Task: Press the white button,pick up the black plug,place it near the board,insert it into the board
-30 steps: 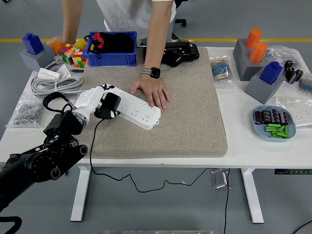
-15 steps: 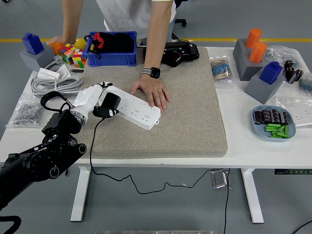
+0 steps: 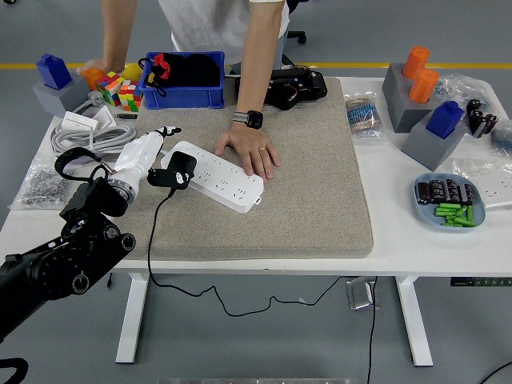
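Looking at where things stand, the chunky black plug (image 3: 181, 170) with its thin black cable is sitting on the left end of the long white plastic power strip (image 3: 216, 174), which is what the task calls the board. To me it reads as plugged in, or at least seated on a socket, though I can't see the prongs, so full insertion is a guess. That would put the pick-up, the placing and most of the insertion behind us. The white button press I can't verify at all from this view.

The robot's left hand (image 3: 144, 152), white with dark fingertips, is hanging at about 9 o'clock from the plug, just beside it. Its fingers are looking spread and relaxed, grasping nothing; one fingertip is pointing out over the strip's near corner. The right hand isn't showing anywhere.

A person at the far side is pressing a flat hand (image 3: 252, 150) down on the right half of the strip, at roughly 3 o'clock from the plug, pinning it to the beige felt mat (image 3: 304, 200).

Compared with half a second back, the left hand is sliding away toward 9 o'clock and letting go, where before it was wrapped over the plug. The plug, strip and person's hand aren't budging.
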